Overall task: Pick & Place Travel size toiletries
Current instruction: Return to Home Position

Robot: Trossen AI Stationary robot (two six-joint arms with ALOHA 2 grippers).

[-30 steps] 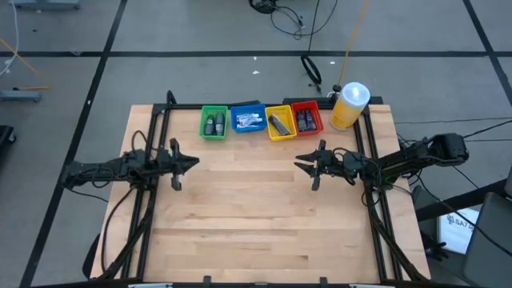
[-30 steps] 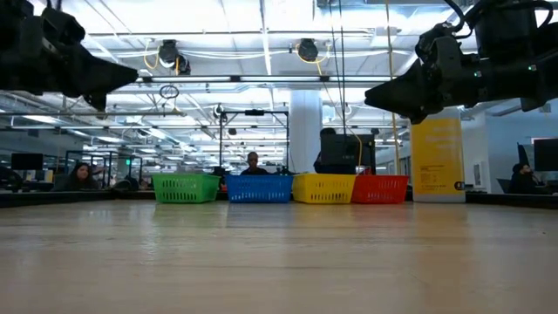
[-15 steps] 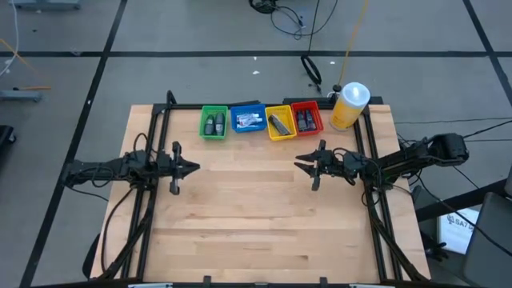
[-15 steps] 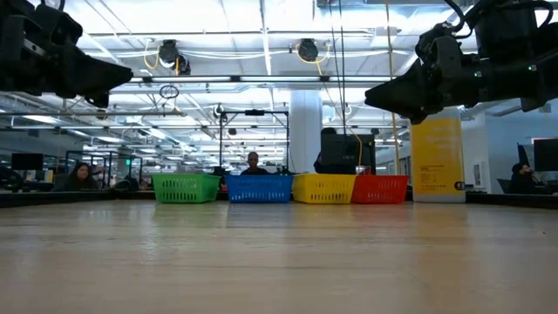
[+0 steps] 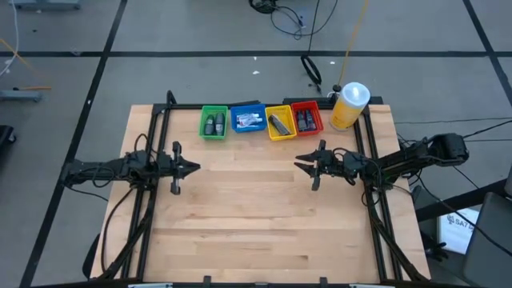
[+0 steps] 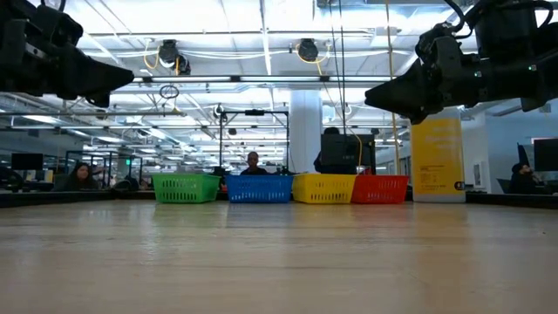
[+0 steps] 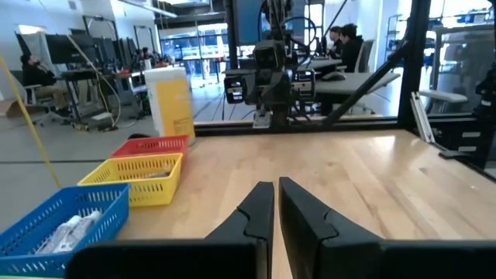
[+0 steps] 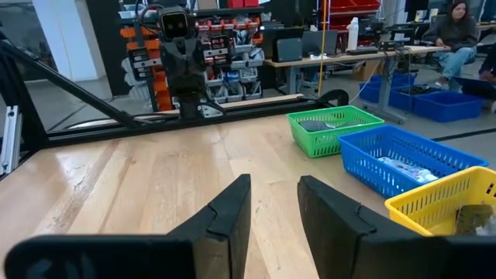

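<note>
Left gripper (image 5: 190,167): above the left side of the light wooden table (image 5: 256,224), arm stretched flat, fingers pressed together, empty.
Right gripper (image 5: 299,163): above the right side, arm flat, pointing at its twin, fingers slightly apart, empty.
Travel size toiletries (image 5: 213,125): small dark bottles and white packets in the green, blue, yellow and red plastic bins (image 5: 247,108) at the far edge.

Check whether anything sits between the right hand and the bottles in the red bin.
Nothing visible does. Only bare table lies between the right hand and the red bin with its dark bottles. The big yellow bottle stands beside the bin, off that line.
</note>
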